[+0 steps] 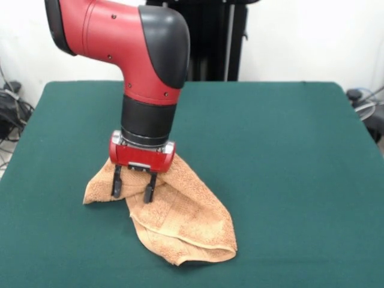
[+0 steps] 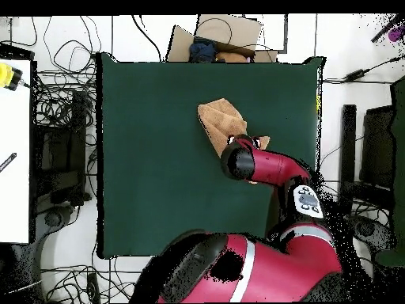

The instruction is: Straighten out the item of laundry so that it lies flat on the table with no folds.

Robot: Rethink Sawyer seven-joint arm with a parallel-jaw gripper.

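The orange-tan towel (image 1: 180, 225) lies crumpled and folded over itself on the dark green table (image 1: 276, 150), left of the middle and toward the front edge. One long folded lobe runs to the front right, and a smaller corner sticks out to the left. My gripper (image 1: 132, 187) points down at a slight tilt over the towel's left part, open, its two black fingers (image 1: 117, 182) apart just in front of the cloth with nothing between them. In the overhead view the towel (image 2: 221, 119) shows as a bunched wedge, and the arm's wrist hides the gripper and one end of the towel.
Green table (image 2: 150, 158) spreads wide on every side of the towel. Beyond its edges are tangled cables (image 2: 59, 103), a cardboard box (image 2: 225, 36), a white bench (image 2: 14, 150) and a black stand (image 1: 219, 36).
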